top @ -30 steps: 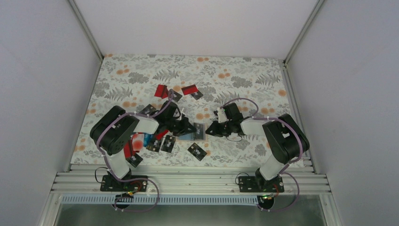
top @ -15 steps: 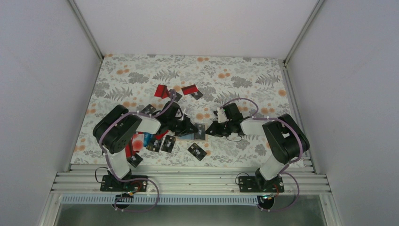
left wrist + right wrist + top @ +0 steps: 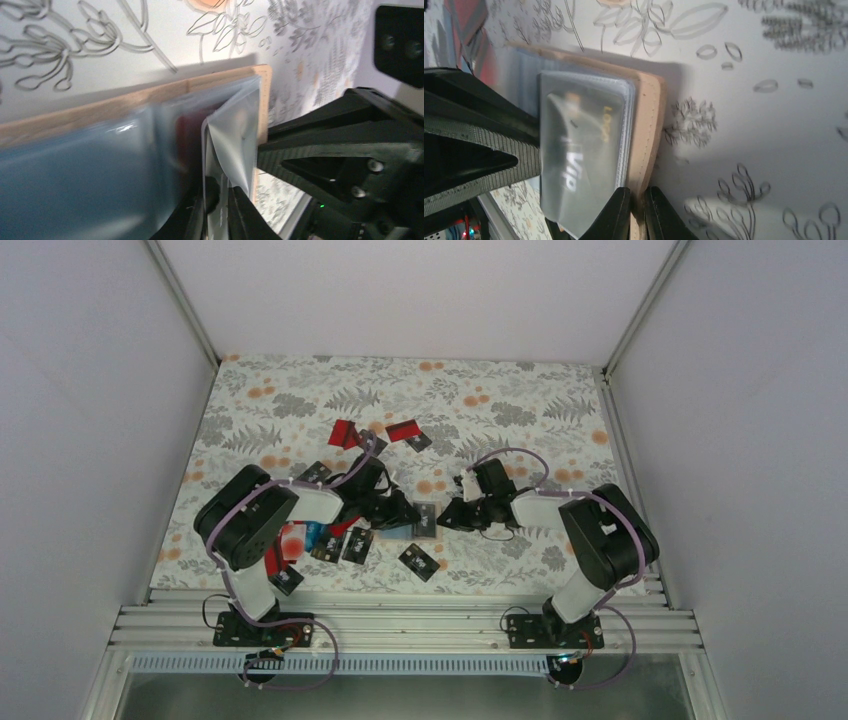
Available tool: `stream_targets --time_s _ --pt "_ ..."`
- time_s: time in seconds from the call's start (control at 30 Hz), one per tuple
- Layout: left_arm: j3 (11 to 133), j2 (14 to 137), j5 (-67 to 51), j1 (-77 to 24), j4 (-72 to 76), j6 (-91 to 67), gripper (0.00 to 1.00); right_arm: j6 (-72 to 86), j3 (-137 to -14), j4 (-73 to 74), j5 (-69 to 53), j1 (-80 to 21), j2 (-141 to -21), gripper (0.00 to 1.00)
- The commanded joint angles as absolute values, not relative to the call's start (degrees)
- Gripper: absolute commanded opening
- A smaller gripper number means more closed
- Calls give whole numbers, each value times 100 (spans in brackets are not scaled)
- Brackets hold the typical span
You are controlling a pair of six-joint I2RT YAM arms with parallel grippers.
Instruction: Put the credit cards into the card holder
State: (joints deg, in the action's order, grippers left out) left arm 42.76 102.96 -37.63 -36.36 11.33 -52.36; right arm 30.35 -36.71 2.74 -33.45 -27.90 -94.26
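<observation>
Surface: floral cloth (image 3: 560,440) with grey ferns and orange blooms, white walls (image 3: 90,390) on three sides, a metal rail (image 3: 400,625) along the near edge.
Holder: the card holder (image 3: 420,520) lies open near the middle of the cloth, tan side down and clear grey-blue sleeves up, right between the two arms' tips.
Left side: the left gripper (image 3: 218,207) reaches the holder from 9 o'clock. Its fingers (image 3: 197,220) are pressed almost together on a thin pale leaf of the clear sleeve (image 3: 232,140), and one corner of that sleeve is lifted off the page.
Right side: the right gripper (image 3: 638,210) comes in from 3 o'clock. Its fingers (image 3: 620,212) pinch the holder's tan stitched edge.
Inside: the right wrist view shows a card marked "VIP" behind the top sleeve. The left wrist view shows a dark red shape under the plastic, too blurred to tell more.
Loose: the other credit cards (image 3: 357,545) lie scattered on the cloth. From the holder, two red and two black ones lie at 11 to 12 o'clock, a single black one at 6 o'clock, and a mixed bunch — black, blue, red — at 8 to 9 o'clock, partly under the left arm.
</observation>
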Motion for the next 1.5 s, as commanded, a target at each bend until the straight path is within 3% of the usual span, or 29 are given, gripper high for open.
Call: stream_targets --time_s 0.0,0.3,0.5,0.63,0.83,1.1,1.47 --pt "4359 10019 -3358 -3708 420 -4944 17 2912 -3577 1240 -2763 -2918 -9302 12" --pt "4432 9526 -3058 -3759 -216 -4822 35 2882 -3809 1541 -2625 -2899 -8957 13" --pt "4601 8805 -2421 -3869 -1037 -4697 60 2822 -3886 1901 -2529 -2900 -8239 20" --pt "4684 8212 -1775 -4176 -1736 -4590 69 2813 -3711 2050 -2745 -2930 -7714 25" --pt "4516 7775 -828 -4929 -2419 -4677 72 3091 -3185 1915 -3242 -3216 -7097 37" --pt "3861 7880 -678 -5566 -1782 -4588 72 3755 -2520 1377 -3380 -3996 -7088 55" --pt "4170 8933 -596 -5713 -1375 -3899 72 3890 -2599 1371 -3019 -4184 -7492 57"
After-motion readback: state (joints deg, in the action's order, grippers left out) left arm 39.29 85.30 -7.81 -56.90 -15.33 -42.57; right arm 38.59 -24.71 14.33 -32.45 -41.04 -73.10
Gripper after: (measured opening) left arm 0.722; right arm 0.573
